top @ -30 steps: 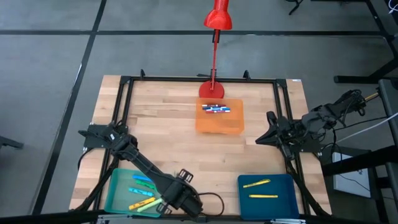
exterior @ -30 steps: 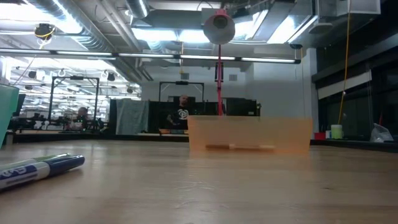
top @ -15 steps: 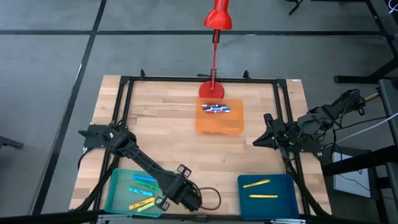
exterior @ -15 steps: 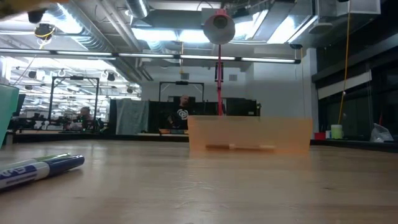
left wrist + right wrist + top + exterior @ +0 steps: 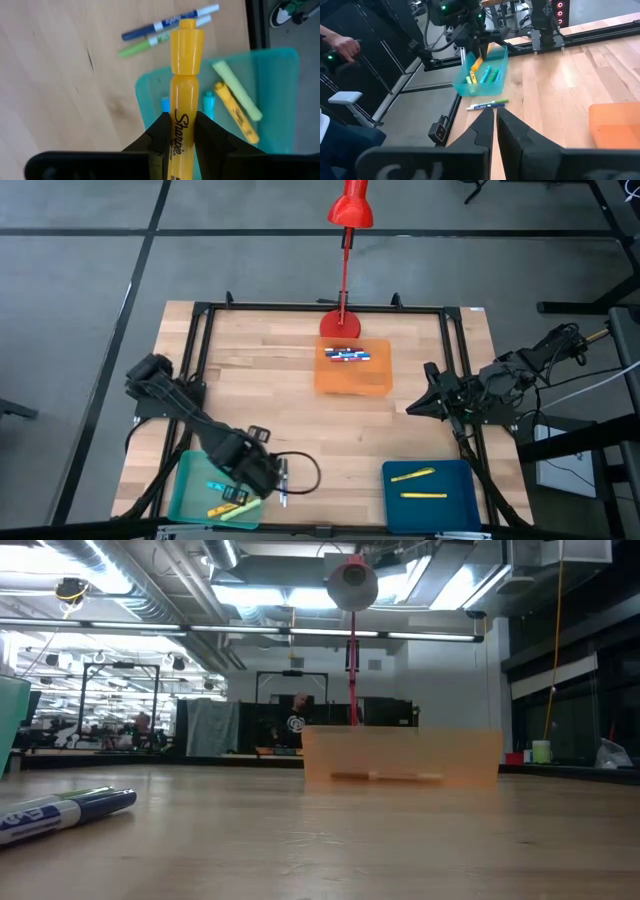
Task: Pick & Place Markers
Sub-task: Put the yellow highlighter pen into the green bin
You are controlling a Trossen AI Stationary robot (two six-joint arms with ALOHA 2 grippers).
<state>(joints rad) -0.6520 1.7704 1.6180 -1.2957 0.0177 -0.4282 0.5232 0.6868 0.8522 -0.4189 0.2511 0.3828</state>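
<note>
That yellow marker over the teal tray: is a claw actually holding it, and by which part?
Yes. The left gripper is shut on the yellow marker, pinching its printed barrel, cap end pointing away, above the teal tray. The right gripper is shut and holds nothing.

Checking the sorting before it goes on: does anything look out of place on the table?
Yes. Two markers, one blue-and-white, one green, lie side by side on the bare wood just outside the teal tray, while the other markers sit inside trays. The left gripper holds a yellow Sharpie highlighter above that tray.
</note>
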